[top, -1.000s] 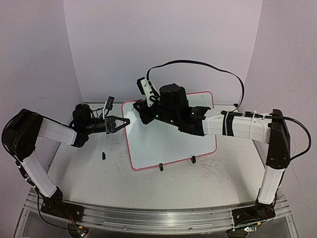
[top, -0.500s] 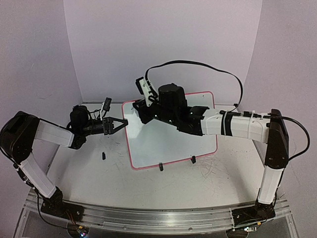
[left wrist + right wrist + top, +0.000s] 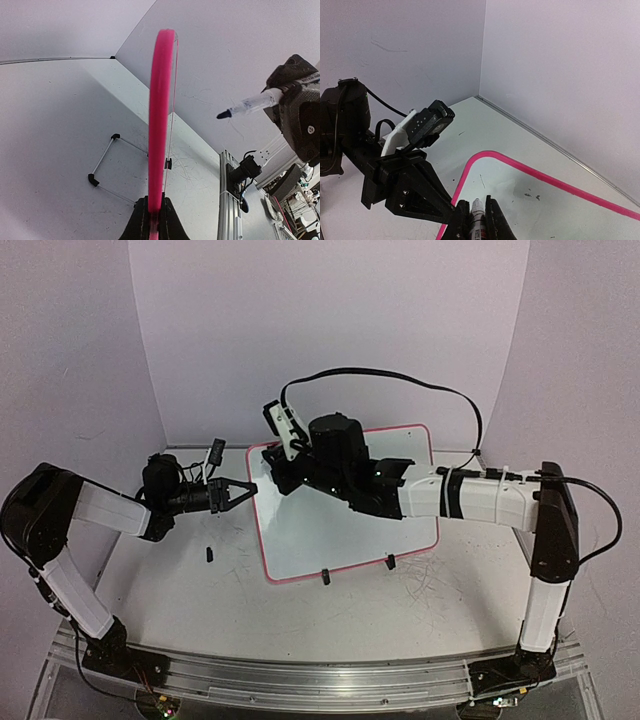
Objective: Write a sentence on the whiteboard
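Whiteboard (image 3: 340, 535) stands at centre frame in the top view, left pink edge pinched tight by the left gripper (image 3: 243, 489); right gripper (image 3: 476, 207), clamped around a marker (image 3: 248, 105), hangs over its upper-left corner, tip clear.

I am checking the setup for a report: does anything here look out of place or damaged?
Two small things. Thin grey scribble marks scuff the tabletop just off the near right corner of the whiteboard. A small black piece lies loose on the tabletop left of it; I cannot tell what it is.
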Controlling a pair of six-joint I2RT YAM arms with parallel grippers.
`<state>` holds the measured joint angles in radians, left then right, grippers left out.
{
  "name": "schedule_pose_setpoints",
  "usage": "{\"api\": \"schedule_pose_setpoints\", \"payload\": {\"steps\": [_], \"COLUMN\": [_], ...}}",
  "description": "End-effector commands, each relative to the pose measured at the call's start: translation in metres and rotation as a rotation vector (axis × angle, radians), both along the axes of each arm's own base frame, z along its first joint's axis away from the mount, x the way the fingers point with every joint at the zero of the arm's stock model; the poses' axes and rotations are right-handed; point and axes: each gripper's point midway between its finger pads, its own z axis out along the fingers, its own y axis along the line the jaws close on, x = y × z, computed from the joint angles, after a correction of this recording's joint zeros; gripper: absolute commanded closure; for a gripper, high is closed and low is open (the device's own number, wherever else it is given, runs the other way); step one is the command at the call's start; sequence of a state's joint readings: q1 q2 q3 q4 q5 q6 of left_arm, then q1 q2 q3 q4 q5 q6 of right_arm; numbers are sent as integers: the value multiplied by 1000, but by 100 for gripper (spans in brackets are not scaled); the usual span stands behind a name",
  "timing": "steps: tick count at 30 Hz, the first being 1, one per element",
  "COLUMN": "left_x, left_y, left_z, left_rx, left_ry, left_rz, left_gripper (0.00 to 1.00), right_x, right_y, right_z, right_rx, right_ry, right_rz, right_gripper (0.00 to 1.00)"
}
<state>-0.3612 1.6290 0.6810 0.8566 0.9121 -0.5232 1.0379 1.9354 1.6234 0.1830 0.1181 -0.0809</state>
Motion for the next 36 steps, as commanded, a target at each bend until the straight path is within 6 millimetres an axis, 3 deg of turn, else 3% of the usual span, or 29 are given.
{"api": "schedule_pose_setpoints", "payload": {"steps": [1, 14, 28, 36], "left_x": [-1, -2, -5, -6], "left_y": [-5, -3, -5, -6], "left_z": [10, 15, 22, 24], "left_rx": [-9, 1, 7, 6], "left_ry": [-51, -108, -158, -161], "left_rz": [-34, -18, -3, -6], "left_gripper": [98, 100, 100, 100], "right_x": [3, 6, 2, 12], "right_y": [-2, 10, 5, 0], "right_z": [24, 17, 25, 20], "right_rx": [31, 28, 52, 47], "right_ry": [-63, -53, -63, -62], "right_rz": [-33, -17, -12, -81], "right_gripper": [100, 100, 100, 100]}}
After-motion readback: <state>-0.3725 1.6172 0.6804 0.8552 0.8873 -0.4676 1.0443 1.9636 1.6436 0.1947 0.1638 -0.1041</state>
